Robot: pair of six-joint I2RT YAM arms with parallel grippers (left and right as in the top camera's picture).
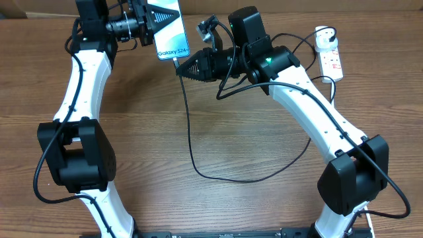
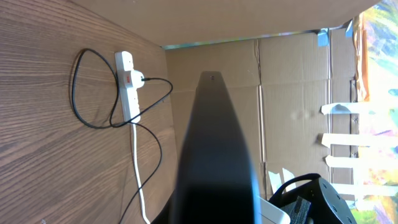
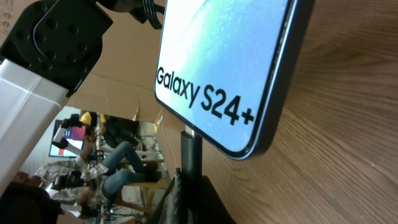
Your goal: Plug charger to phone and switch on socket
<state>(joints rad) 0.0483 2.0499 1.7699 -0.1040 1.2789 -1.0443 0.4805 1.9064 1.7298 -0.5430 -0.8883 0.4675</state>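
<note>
My left gripper [image 1: 158, 23] is shut on the phone [image 1: 172, 30], holding it above the table's far edge; its screen reads "Galaxy S24+" [image 3: 205, 96]. In the left wrist view the phone's dark edge [image 2: 214, 155] fills the middle and hides the fingers. My right gripper [image 1: 181, 68] is shut on the charger's black connector [image 3: 191, 155], whose tip meets the phone's bottom edge; how deep it sits is hidden. The black cable [image 1: 192, 145] loops across the table to the white adapter [image 1: 322, 41] in the socket [image 1: 332, 63], a white strip with red switches [image 2: 126, 78].
The socket's white cord [image 2: 138, 168] trails toward the table edge. Cardboard walls [image 2: 292, 93] stand behind the table. The cable's slack loop [image 1: 264, 175] lies between the two arm bases. The right arm's body [image 1: 264, 63] hangs between phone and socket.
</note>
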